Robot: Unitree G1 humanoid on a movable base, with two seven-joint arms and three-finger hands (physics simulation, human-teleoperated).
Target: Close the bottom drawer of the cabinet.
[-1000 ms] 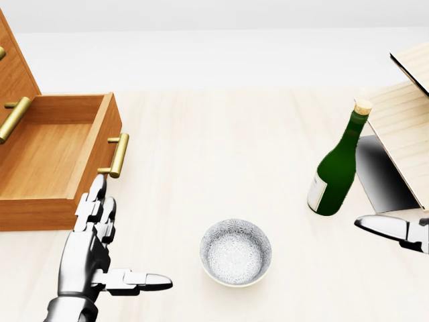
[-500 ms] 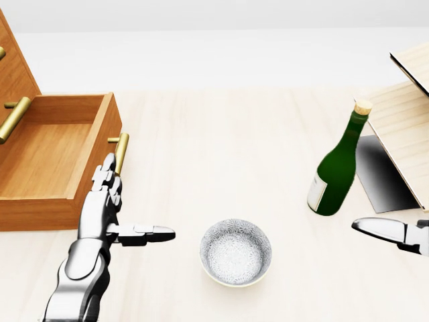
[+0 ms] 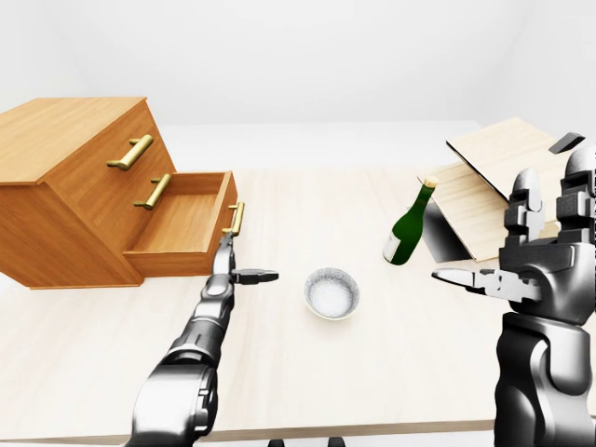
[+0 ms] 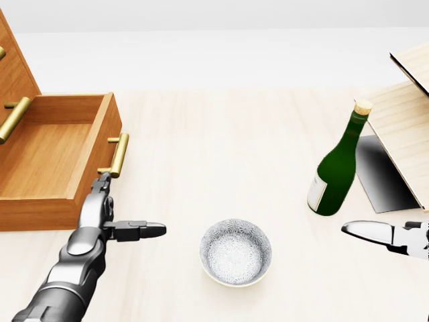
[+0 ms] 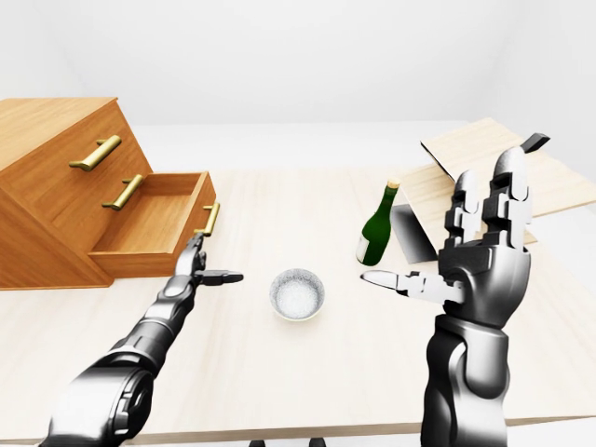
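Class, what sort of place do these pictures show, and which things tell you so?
Probably a bare simulated tabletop test scene: a pale wooden table in a white room, holding a small brown wooden drawer cabinet, green corked bottle and speckled white bowl.

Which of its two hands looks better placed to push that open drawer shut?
The left robot hand. Its open fingers reach up beside the bottom drawer, just below the brass handle. The right robot hand is raised, open, across the table to the right of the bottle.

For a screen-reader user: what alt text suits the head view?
The robot's open left hand reaches the brass handle of the open bottom drawer at left. A patterned bowl and green bottle stand on the table.
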